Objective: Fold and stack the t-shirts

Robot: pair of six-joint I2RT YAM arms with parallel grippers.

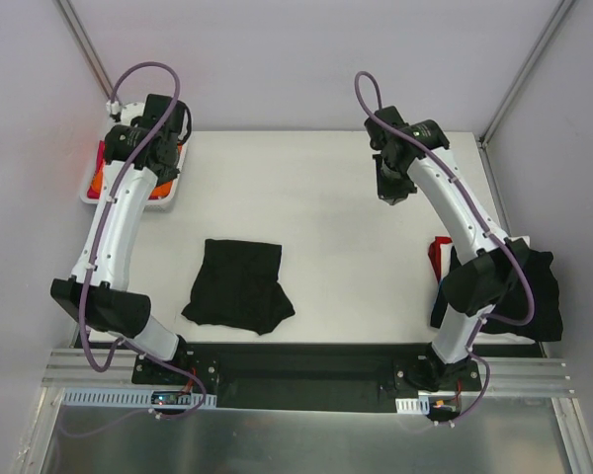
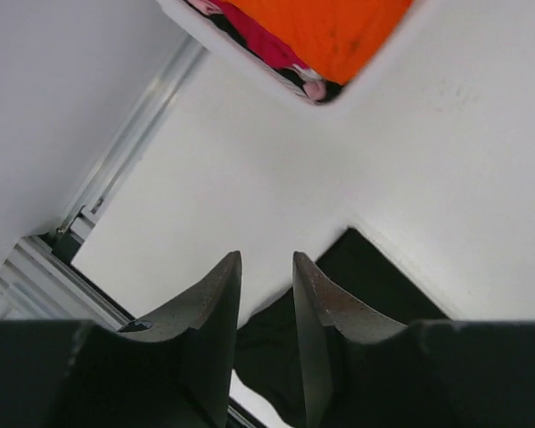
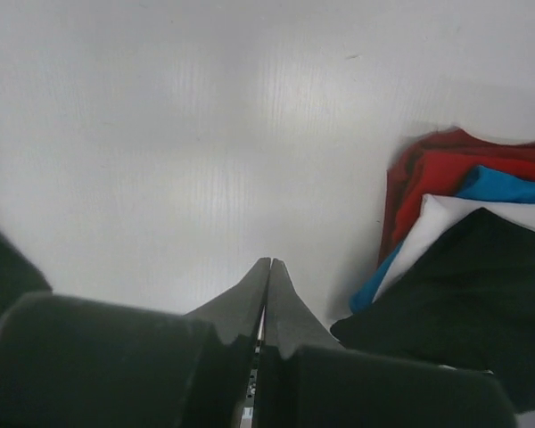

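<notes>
Left fingers (image 2: 212,308) slightly parted, empty; right fingers (image 3: 242,303) clenched on nothing; black t-shirt (image 1: 239,286) looks loosely folded, so a single-layer pinch could drag it open.

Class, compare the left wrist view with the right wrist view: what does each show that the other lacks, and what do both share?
Left wrist only: an orange shirt in a white basket, and the left gripper with its fingers apart. Right wrist only: a pile of shirts, red, blue and white under a black shirt, and the right gripper shut. Both: the white table, and nothing held.
</notes>
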